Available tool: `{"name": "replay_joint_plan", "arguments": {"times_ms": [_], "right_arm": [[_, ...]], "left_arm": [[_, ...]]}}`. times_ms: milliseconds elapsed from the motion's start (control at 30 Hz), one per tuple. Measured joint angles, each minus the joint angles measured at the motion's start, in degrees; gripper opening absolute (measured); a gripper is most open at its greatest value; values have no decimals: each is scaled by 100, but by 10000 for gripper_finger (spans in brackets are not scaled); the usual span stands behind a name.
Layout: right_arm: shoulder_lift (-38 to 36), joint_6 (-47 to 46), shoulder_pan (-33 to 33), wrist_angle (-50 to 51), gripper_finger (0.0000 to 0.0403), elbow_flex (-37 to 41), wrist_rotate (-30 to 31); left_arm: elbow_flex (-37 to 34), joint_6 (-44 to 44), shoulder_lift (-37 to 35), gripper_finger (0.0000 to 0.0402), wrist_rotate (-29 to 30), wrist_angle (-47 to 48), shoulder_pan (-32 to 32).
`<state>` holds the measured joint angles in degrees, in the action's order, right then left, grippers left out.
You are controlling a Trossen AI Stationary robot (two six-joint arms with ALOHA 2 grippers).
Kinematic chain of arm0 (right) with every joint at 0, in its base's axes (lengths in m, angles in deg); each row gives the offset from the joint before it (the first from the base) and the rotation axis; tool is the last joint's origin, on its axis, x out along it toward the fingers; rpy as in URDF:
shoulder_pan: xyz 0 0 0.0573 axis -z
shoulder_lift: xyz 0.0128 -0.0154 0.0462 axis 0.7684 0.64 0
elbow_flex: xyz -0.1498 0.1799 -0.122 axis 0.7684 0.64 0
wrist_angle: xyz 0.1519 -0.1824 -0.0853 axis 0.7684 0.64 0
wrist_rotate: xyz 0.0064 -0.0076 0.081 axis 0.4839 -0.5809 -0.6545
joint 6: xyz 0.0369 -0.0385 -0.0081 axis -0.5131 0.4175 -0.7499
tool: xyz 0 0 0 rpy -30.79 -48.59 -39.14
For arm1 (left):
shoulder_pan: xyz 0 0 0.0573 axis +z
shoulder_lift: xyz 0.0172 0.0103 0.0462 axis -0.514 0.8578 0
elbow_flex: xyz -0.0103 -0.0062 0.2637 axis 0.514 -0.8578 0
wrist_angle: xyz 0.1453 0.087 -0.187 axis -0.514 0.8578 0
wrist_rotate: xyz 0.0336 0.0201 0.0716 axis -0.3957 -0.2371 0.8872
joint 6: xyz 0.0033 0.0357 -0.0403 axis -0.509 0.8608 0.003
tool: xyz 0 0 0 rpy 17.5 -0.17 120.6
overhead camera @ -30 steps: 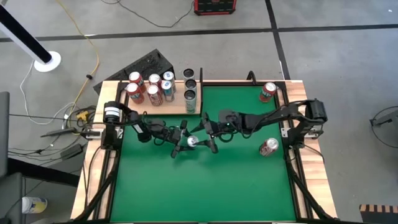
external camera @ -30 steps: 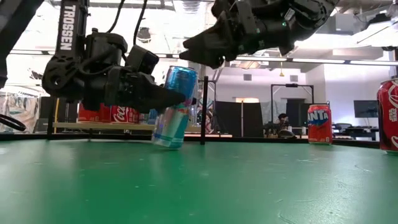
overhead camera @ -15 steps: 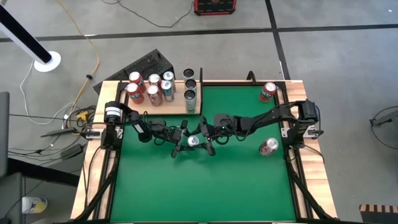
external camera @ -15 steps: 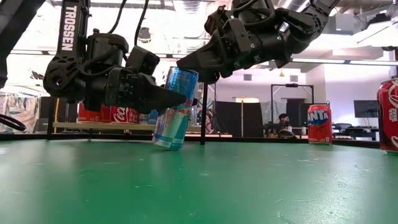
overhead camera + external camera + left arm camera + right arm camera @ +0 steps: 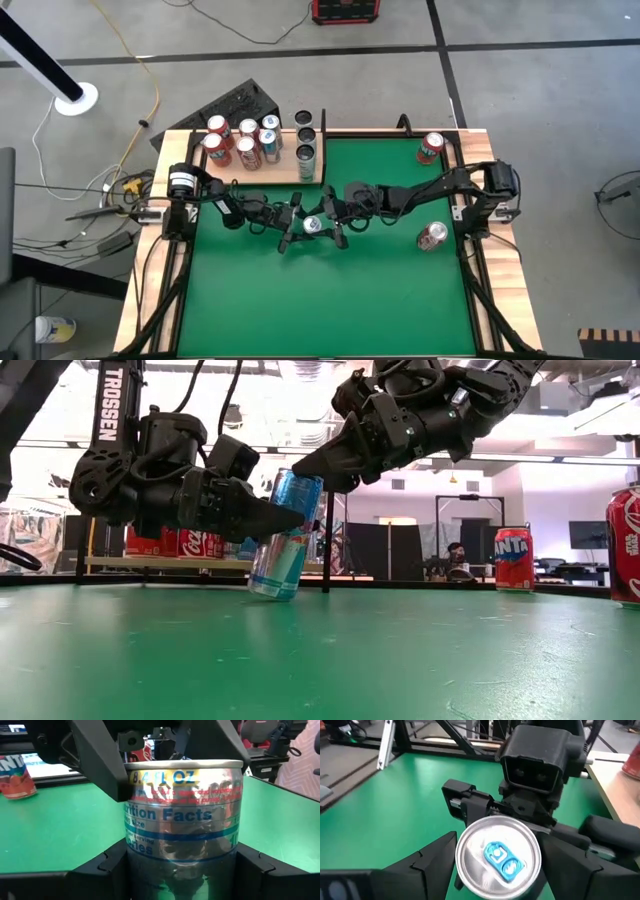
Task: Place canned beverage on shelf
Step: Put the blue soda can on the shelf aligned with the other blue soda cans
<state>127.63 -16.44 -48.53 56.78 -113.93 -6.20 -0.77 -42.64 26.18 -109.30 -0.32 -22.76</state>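
A slim blue-and-silver can point(image 5: 285, 540) stands tilted at mid-table, its lower edge at the green tabletop point(image 5: 330, 300). My left gripper point(image 5: 300, 228) reaches in level from the table's left and is shut on the can's body. My right gripper point(image 5: 498, 851) slants down from the table's right, open. Its fingers stand on either side of the can's silver top point(image 5: 498, 857). The pale-wood shelf point(image 5: 285, 175) lies at the far left and bears several red-and-white cans point(image 5: 238, 142). My left gripper pinches the can's side wall point(image 5: 182, 835) about halfway up between its two fingers point(image 5: 100, 872). They come in level from the table's left and lie across the can. The can leans with its top toward the right arm. My right gripper: I cannot tell whether its fingertips point(image 5: 312, 472) touch the can's top rim.
Three dark cans point(image 5: 306, 135) stand in a row at the shelf's right end, beside a dark upright post point(image 5: 328, 540). A red can point(image 5: 430, 147) stands at the far right corner and another point(image 5: 432, 236) near the right edge. The near half of the table is bare green.
My right gripper has come straight down over the can's top, its fingers now flanking the rim. The can has stayed tilted in my left gripper.
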Motion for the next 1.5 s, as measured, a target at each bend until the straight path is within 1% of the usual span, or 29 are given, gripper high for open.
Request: {"name": "replay_joint_plan", "arguments": {"times_ms": [133,333,533,667,1000,1200,1333,1500], "right_arm": [[-42,-206,-2,103,291,4,165],[-58,-260,-16,118,291,13,302],[-51,-253,-2,121,291,15,423],[-51,-258,-13,183,291,15,593],[-45,-256,-11,248,287,12,601],[-42,-232,32,410,265,11,604],[-42,-236,68,483,263,9,584],[-148,-237,106,723,263,-7,572]], "left_arm": [[24,-40,0,218,47,3,2],[178,-336,8,218,61,76,-6],[194,-464,9,218,642,53,-26],[225,-438,9,218,563,62,-25],[268,-439,9,218,522,101,-32],[282,-406,9,236,542,230,-55],[299,-421,-13,247,555,169,-57],[304,-664,-35,250,632,160,-63]]}}
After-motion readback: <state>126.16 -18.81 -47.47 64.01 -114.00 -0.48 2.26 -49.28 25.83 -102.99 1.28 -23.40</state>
